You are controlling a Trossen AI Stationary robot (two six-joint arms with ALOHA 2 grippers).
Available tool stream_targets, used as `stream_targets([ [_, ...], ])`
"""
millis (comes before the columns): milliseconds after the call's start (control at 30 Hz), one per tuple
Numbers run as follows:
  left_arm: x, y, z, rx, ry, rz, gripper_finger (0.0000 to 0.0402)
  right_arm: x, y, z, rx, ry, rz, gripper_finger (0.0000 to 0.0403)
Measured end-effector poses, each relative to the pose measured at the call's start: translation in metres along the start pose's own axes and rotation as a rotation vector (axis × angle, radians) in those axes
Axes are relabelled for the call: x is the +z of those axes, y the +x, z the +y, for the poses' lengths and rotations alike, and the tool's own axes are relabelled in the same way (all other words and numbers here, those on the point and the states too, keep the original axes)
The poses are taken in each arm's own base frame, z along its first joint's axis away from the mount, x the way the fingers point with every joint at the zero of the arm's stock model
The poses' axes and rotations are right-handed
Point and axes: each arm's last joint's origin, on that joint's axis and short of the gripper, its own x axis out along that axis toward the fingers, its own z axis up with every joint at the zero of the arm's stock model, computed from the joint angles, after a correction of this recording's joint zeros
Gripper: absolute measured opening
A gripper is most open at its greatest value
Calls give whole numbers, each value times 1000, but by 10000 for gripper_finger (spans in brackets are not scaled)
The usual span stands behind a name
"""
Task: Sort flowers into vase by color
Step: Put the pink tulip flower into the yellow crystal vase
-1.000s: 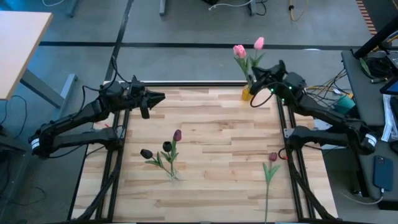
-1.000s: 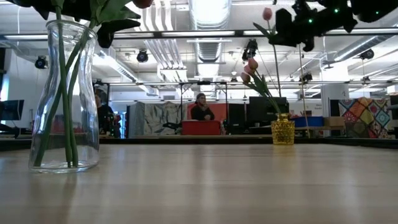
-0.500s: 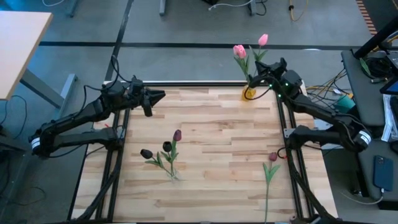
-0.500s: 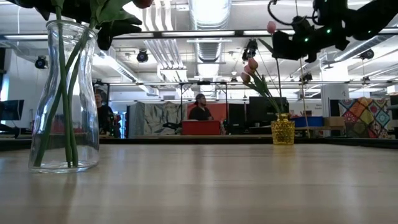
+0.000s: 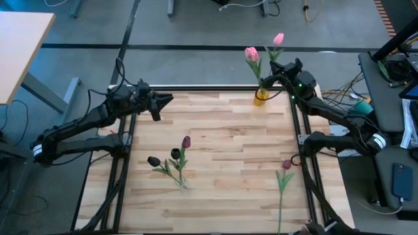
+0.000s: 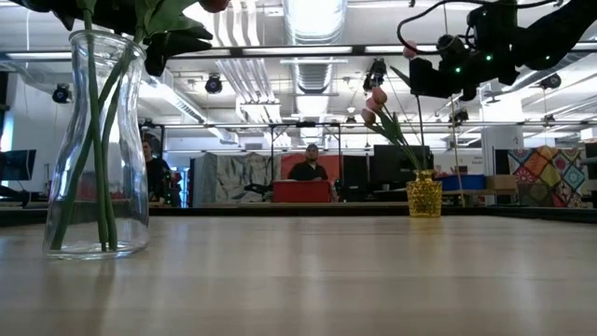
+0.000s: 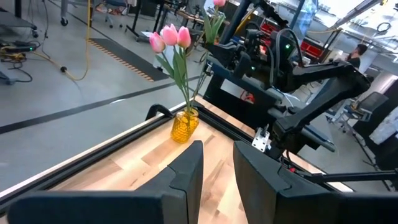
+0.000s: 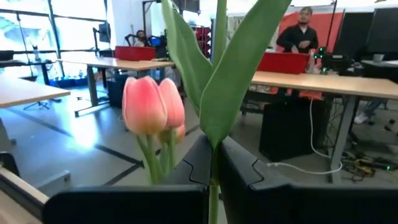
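Observation:
My right gripper (image 5: 277,70) is above the yellow vase (image 5: 260,97) at the table's far right corner, shut on a light pink tulip whose head (image 5: 279,39) stands above it. Other pink tulips (image 5: 251,53) stand with their stems in that vase (image 6: 424,198). A clear glass vase (image 6: 96,140) in the table's middle holds dark maroon tulips (image 5: 175,153). One maroon tulip (image 5: 285,164) lies flat near the right edge. My left gripper (image 5: 164,100) waits open over the far left corner, touching nothing. My right gripper pinches the pink tulip's stem (image 8: 213,182) between its two fingers, just below the leaves (image 8: 239,68). The fingers come about level from the table's right and lie across the stem. The tulip stands nearly upright, and its stem (image 6: 418,131) runs down toward the yellow vase.
Black frame rails run along the table's left (image 5: 121,170) and right (image 5: 305,176) sides. Bare wood lies between the two vases and along the near edge. A person (image 6: 311,166) sits far behind the table.
My right gripper has carried the pink tulip toward the table's far edge, over the yellow vase. The tulip has stayed upright in the hold, and its head has shifted slightly toward the right. My left arm has kept still.

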Motion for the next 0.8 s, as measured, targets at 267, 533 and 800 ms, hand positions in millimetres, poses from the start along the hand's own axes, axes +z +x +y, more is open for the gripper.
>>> stream_targets([
  [267, 0, 0, 0, 3, 0, -1, 75, -13, 2, 2, 29, 13, 61, 9],
  [533, 0, 0, 0, 2, 7, 0, 75, -28, 0, 2, 31, 1, 214, 39],
  [800, 0, 0, 0, -4, 16, 5, 75, -37, -4, 3, 25, 81, 327, 109],
])
